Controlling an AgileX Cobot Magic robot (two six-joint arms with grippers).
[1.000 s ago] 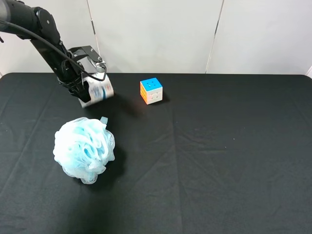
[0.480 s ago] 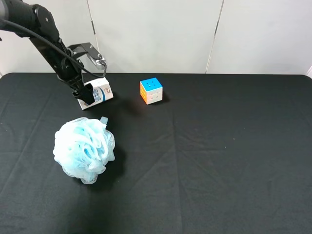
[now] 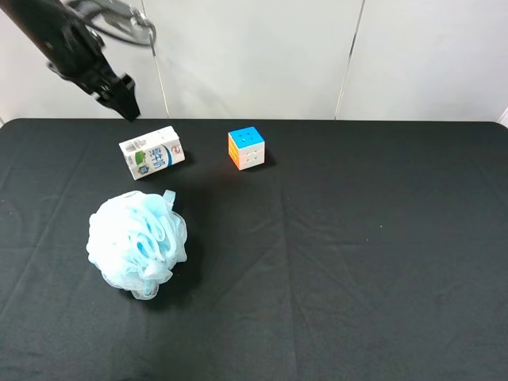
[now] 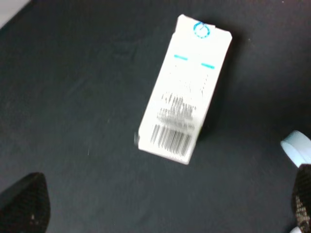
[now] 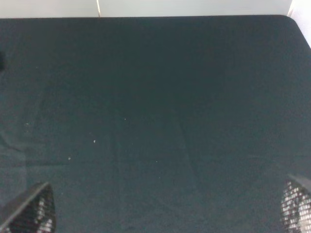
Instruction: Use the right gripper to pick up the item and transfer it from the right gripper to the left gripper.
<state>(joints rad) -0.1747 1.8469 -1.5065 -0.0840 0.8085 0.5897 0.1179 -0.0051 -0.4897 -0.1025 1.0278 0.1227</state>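
From the high camera, the item (image 3: pixel 152 152) lies on its side on the black worktop (image 3: pixel 357 254) toward the far left, free of any grip. The left gripper (image 3: pixel 119 99) hangs above and behind it, off the surface, holding nothing. The puzzle cube (image 3: pixel 246 148) sits near the carton on its right, apart from it; the bath pouf (image 3: pixel 136 243) lies nearer the front, also apart. The right arm does not show in this view.

The left wrist camera looks down on the carton (image 4: pixel 184 92), barcode face up, blurred. Two dark fingers (image 4: pixel 24 206) sit at the frame's lower corners, spread wide with nothing between them.

The right wrist camera shows only bare cloth, with the right gripper (image 5: pixel 170 213) spread wide and empty — mesh-patterned fingers (image 5: pixel 29 213) at the lower corners.

The main risk, as I judge it, is reach: the carton lies far over on the left, so the right arm must cross the middle, and could clip the cube or meet the left arm. The centre and right of the worktop are open — good room for a handover — while the far edge runs close behind the carton.
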